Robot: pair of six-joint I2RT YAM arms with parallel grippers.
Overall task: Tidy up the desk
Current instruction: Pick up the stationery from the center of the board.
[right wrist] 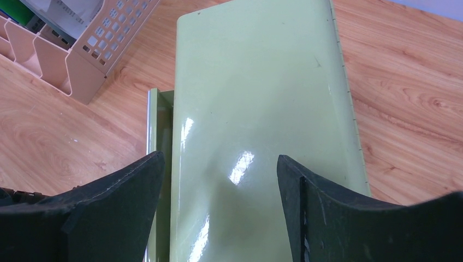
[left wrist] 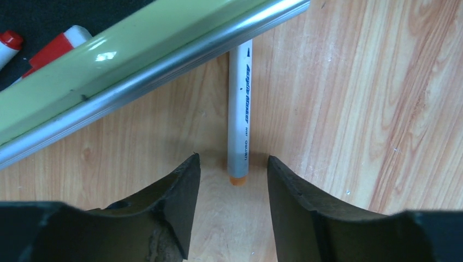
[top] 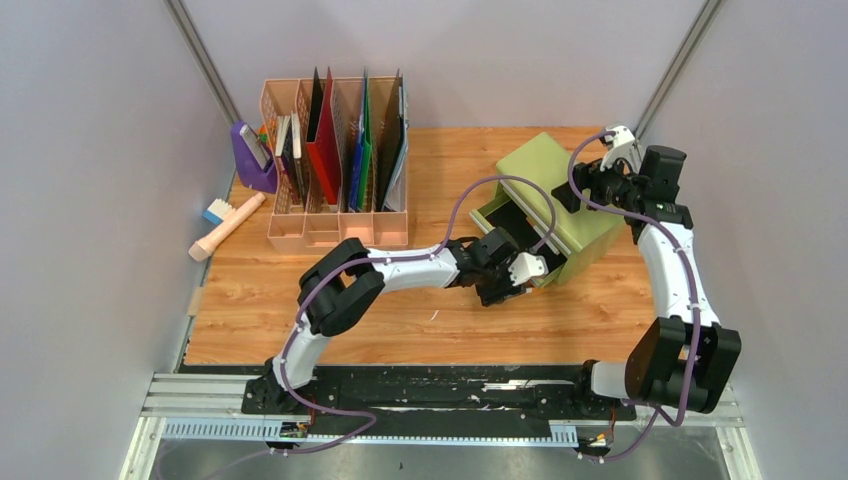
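Grey marker (left wrist: 240, 109) lies lengthwise straight ahead, its orange end between the parted, empty left fingers (left wrist: 183, 191), touching neither.

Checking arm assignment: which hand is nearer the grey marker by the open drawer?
Left. The left hand straddles the orange end of the grey marker, not touching it; the right hand is over the top of the green cabinet, well away.

Plain pale lilac walls (top: 80, 200)

Orange-brown wood-grain desk (top: 250, 290); pale green cabinet (right wrist: 256, 109); grey marker (left wrist: 240, 109), orange tip
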